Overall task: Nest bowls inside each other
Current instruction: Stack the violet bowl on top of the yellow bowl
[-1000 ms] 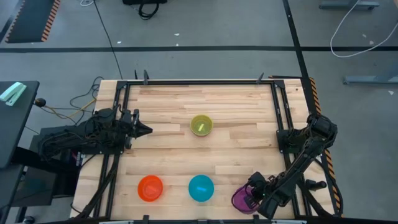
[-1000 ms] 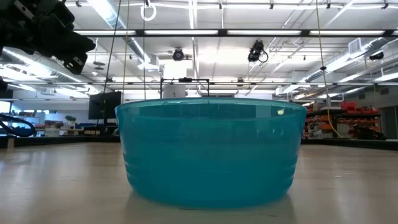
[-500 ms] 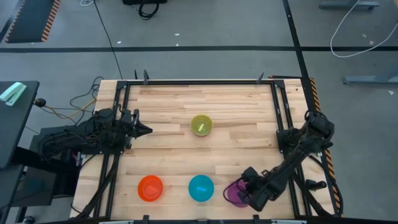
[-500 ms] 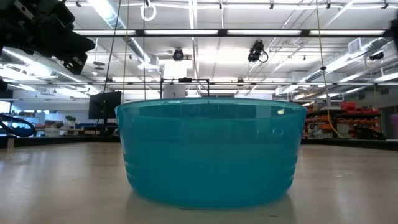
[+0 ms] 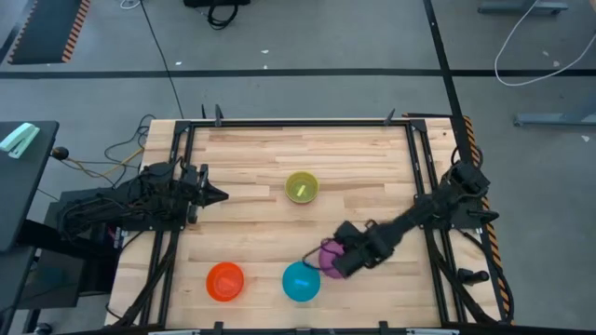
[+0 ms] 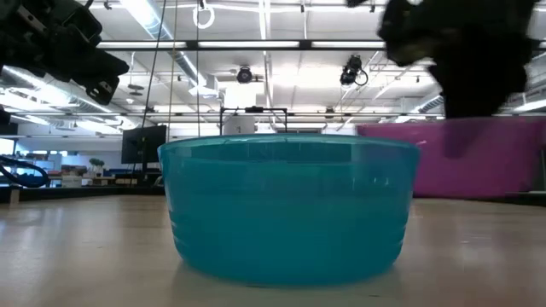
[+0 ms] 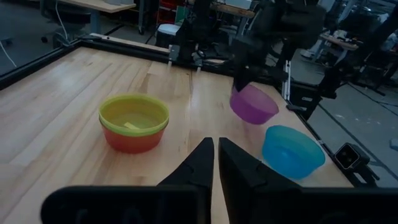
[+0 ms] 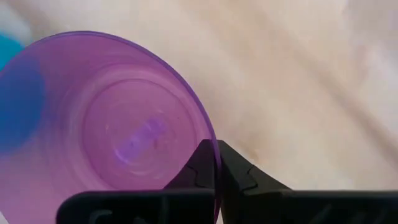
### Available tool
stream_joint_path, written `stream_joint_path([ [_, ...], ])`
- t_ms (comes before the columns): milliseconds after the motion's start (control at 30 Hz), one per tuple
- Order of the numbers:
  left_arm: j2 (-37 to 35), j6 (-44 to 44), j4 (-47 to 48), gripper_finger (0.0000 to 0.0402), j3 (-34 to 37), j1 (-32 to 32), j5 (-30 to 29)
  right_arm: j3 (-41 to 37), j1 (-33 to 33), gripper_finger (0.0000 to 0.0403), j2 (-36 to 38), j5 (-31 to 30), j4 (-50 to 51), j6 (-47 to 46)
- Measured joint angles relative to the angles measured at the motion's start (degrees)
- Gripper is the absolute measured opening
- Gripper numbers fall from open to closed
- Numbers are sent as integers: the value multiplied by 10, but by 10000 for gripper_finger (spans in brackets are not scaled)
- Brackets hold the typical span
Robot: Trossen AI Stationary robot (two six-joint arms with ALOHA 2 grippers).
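A purple bowl [image 5: 327, 249] hangs just above the table beside the bright blue bowl [image 5: 300, 282], with my right gripper [image 5: 337, 261] shut on it. The blue bowl stands on its base near the front edge, and an orange bowl [image 5: 224, 281] stands to its left. At mid-table an olive green bowl [image 5: 301, 187] sits nested inside a red one. My left gripper [image 7: 216, 149] waits at the table's left side, fingers together, holding nothing. My right gripper pinches the purple bowl's rim [image 8: 208, 134] between its two fingers, one inside the bowl and one outside. The fingers come from above, pointing steeply down. The bowl [image 7: 253, 103] hangs clear of the table, mouth up and slightly tilted.
Black frame rails run along the table's left side [image 5: 173, 186] and right side [image 5: 424, 177]. Bare wood lies across the far half [image 5: 298, 149]. The left arm's body [image 6: 60, 38] hangs above the table's left.
My right gripper has swung from the table's near right corner toward the left and up, carrying the purple bowl with it. The bowl has gone from the corner to hang clear of the table, close beside the blue bowl.
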State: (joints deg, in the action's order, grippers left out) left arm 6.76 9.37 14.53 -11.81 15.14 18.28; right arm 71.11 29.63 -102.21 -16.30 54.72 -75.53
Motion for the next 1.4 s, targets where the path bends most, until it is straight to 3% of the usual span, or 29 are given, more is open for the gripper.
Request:
stream_joint_path([
  [300,0,-2,1,28,0,0,0,88,-122,1,0,-69,39,164],
  [600,0,-22,4,32,0,0,0,161,-253,0,1,-82,28,305],
  [733,0,-28,3,25,0,0,0,175,-304,0,1,-52,13,349],
  [900,0,-45,-7,26,0,0,0,175,-373,0,0,43,-2,374],
  [1033,0,-47,-12,32,0,0,-3,175,-410,0,0,66,-3,399],
  [1400,0,-47,-13,23,0,0,-96,175,-458,0,-1,145,-40,456],
])
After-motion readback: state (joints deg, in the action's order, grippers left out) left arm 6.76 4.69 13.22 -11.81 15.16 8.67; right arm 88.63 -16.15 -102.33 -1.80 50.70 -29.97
